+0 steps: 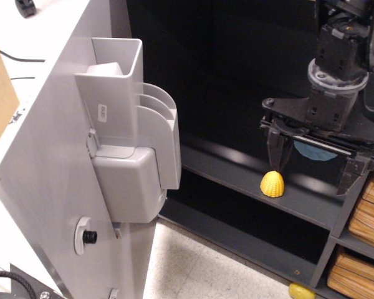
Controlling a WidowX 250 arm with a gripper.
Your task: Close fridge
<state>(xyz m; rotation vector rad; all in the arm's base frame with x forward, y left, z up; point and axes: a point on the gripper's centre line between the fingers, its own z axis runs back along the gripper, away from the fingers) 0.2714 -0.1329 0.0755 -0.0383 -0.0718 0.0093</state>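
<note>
The fridge (224, 75) stands open, with a black interior and a dark grey shelf (237, 165). Its light grey door (43, 162) is swung out to the left, showing its inner side with moulded door bins (134, 124). My gripper (313, 167) hangs in front of the open compartment at the right, above the shelf. Its black fingers (277, 152) are spread apart and hold nothing. It is well to the right of the door and does not touch it. The door's outer face and handle are hidden.
A yellow corn-like toy (273, 184) sits on the shelf just below the left finger. A blue object (315, 152) lies behind the gripper. Tan woven baskets (368, 215) fill a dark shelf unit at the right. A yellow item (302, 291) lies on the speckled floor (199, 268).
</note>
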